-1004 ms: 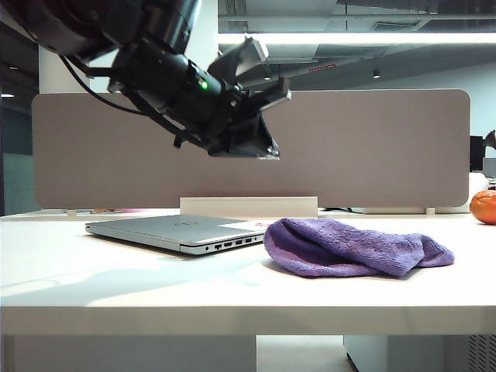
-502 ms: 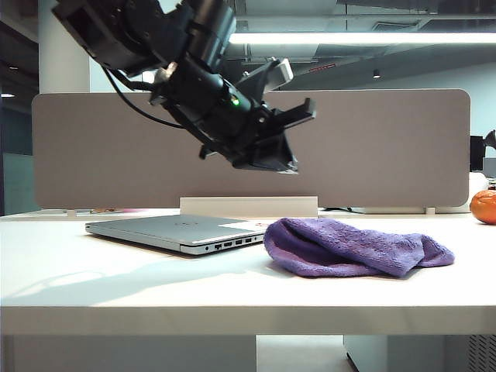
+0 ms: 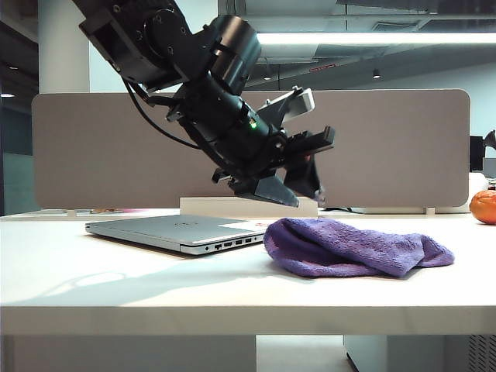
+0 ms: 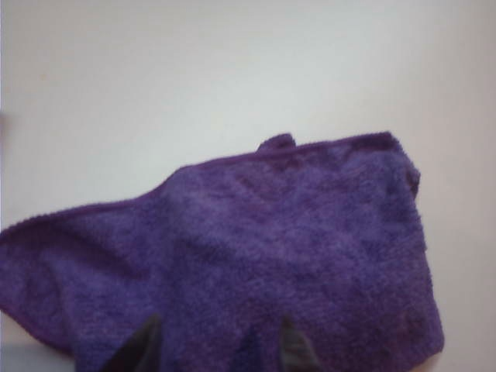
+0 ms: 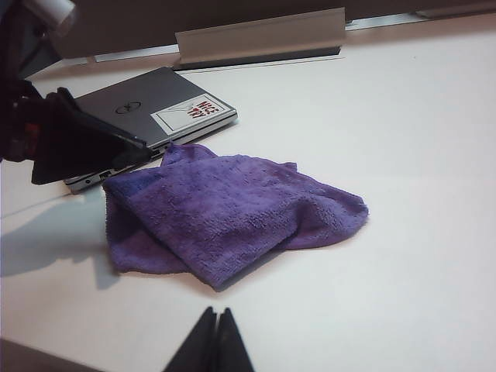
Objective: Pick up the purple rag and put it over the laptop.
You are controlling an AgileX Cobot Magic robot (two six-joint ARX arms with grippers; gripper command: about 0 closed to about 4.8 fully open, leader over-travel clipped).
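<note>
- Exterior view: I see the left gripper hanging in the air just above the left end of the purple rag, not touching it. The arm slopes down from the upper left, fingers pointing down and to the right.
- Jaws look parted from here, a gap between the near finger and the far one; nothing between them.
- The rag lies bunched on the white table, right of centre. Its left end sits against the right corner of the laptop (touching or overlapping it, I can't tell from this angle).
- Laptop is shut and flat on the table, ports facing the camera, sticker on the lid.
- An orange thing sits at the far right edge, well apart from the rag.
- Left wrist view: the rag fills most of the picture, white table around it. Two dark fingertips show at the edge, spread apart over the cloth, gripping nothing.
- Right wrist view: right gripper is over bare table, near the rag but apart from it; its two fingertips are pressed together, holding nothing.
- Same view: the rag lies crumpled, one corner against the laptop edge by the ports. The left gripper shows as a dark shape just beside that corner.
</note>
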